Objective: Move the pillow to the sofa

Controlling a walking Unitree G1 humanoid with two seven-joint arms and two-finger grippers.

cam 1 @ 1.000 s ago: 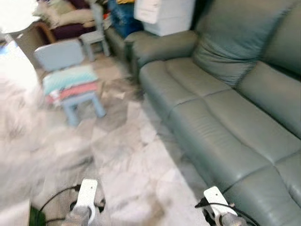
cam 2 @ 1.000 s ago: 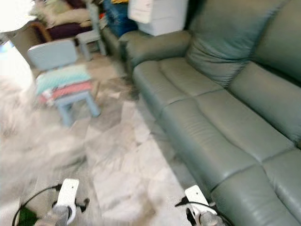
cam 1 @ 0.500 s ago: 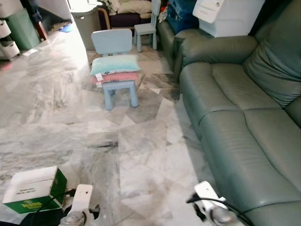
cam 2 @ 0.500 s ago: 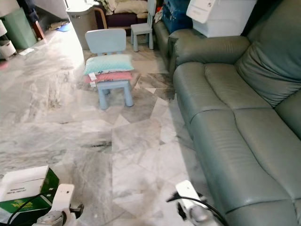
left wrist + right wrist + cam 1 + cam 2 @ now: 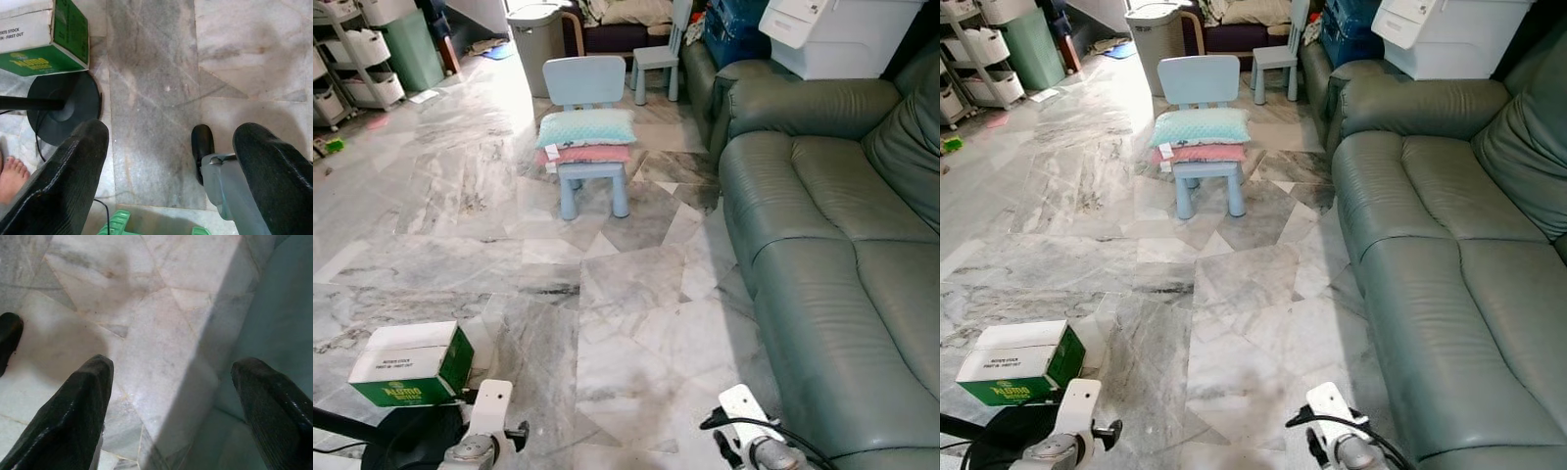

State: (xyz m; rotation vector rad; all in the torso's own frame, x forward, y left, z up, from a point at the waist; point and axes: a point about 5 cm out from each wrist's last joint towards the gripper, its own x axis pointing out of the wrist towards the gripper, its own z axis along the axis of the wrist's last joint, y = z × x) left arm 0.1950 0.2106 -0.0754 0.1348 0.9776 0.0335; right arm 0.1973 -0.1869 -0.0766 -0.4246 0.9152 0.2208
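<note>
marble floor (image 5: pixel 607 294), green sofa (image 5: pixel 842 245) on the right, teal pillow (image 5: pixel 585 127) lying left-to-right on the nearer blue chair, left gripper (image 5: pixel 166 176) and right gripper (image 5: pixel 166 406) both spread, holding nothing.

**Bright daylight from the far end, sharp head views**

Strong light pours in from the far end, glaring white on the marble floor (image 5: pixel 509 108) near the bin (image 5: pixel 536 22). Both head views are sharp. The sofa (image 5: pixel 842 255) sits dimmer. In the wrist views the near fingers (image 5: pixel 73 176) look soft, possibly out of focus, with shadow along the sofa's base.
</note>
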